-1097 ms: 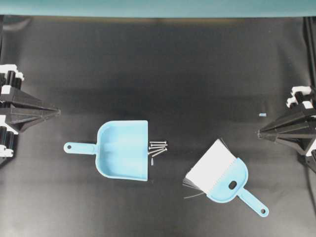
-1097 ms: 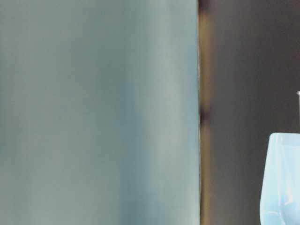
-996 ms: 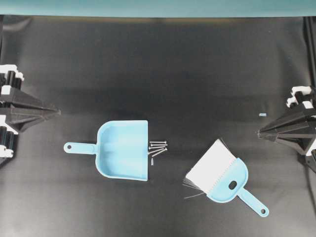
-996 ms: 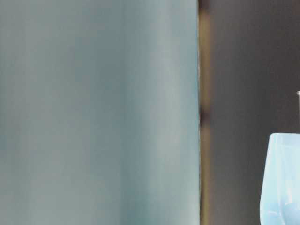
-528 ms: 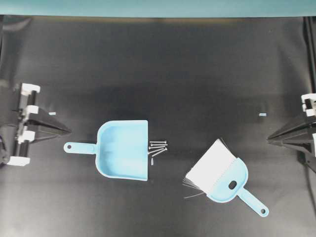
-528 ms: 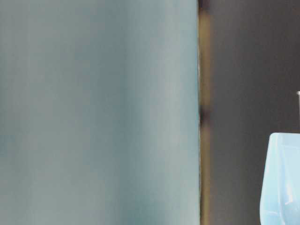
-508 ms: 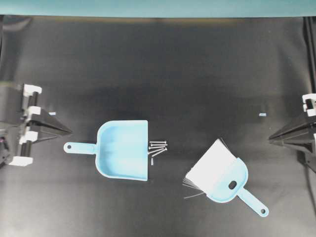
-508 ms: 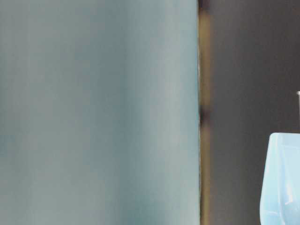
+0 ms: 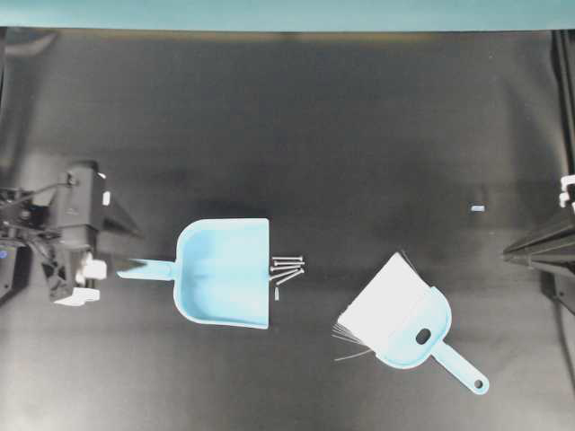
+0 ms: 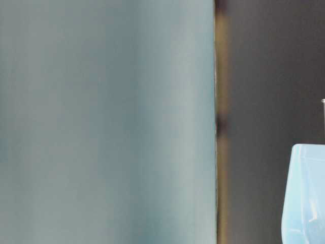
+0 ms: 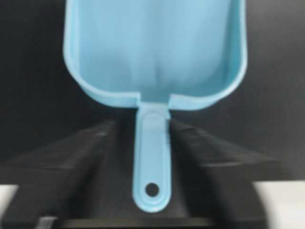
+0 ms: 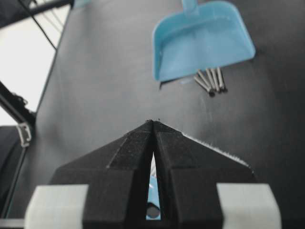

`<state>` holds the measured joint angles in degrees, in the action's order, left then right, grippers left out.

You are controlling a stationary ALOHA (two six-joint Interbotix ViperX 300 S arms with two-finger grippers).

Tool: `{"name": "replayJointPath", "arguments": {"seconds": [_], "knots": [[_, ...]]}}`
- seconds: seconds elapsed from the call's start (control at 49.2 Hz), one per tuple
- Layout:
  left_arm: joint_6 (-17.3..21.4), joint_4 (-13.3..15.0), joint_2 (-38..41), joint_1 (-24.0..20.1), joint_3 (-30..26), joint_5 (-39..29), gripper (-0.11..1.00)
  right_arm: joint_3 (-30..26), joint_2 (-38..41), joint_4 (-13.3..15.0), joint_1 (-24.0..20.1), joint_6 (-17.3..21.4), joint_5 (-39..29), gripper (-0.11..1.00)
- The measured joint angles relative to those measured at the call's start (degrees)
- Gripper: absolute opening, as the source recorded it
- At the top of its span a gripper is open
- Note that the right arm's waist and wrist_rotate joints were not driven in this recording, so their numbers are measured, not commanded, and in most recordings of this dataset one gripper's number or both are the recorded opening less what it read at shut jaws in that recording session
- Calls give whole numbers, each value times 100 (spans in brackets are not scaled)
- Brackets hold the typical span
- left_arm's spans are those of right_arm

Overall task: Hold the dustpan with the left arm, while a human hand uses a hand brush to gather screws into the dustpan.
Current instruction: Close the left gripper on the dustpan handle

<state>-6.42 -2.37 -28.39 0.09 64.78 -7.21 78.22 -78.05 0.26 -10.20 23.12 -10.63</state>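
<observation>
Evenly lit from overhead; soft shadows beside dustpan [image 9: 225,274]; table-level view partly defocused; wrist-view foreground fingers [image 11: 71,162] blurred.

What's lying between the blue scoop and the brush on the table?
In the overhead view, the screws lie against the front edge of the dustpan. From there to the hand brush is only bare black tabletop.

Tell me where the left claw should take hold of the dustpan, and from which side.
Grip the dustpan by its short handle, coming from the handle end, away from the screws. The handle is slim and straight and already lies between the left claw's open jaws in the wrist view. This probably leaves the wide front edge clear for sweeping.
</observation>
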Motion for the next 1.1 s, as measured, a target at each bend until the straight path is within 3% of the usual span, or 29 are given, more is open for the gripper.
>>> {"name": "replayJointPath", "arguments": {"seconds": [0.081, 0.142, 0.406, 1.097], "knots": [[0, 0, 193, 9, 35, 202, 84, -70, -229, 9, 0, 0, -141, 0], [9, -9, 387, 9, 53, 325, 89, -88, -378, 9, 0, 9, -334, 0], [9, -9, 1318, 44, -53, 475, 89, -9, -659, 26, 0, 0, -1151, 0], [193, -9, 2355, 53, -562, 756, 86, 0, -694, -114, 0, 9, -1178, 0]]}}
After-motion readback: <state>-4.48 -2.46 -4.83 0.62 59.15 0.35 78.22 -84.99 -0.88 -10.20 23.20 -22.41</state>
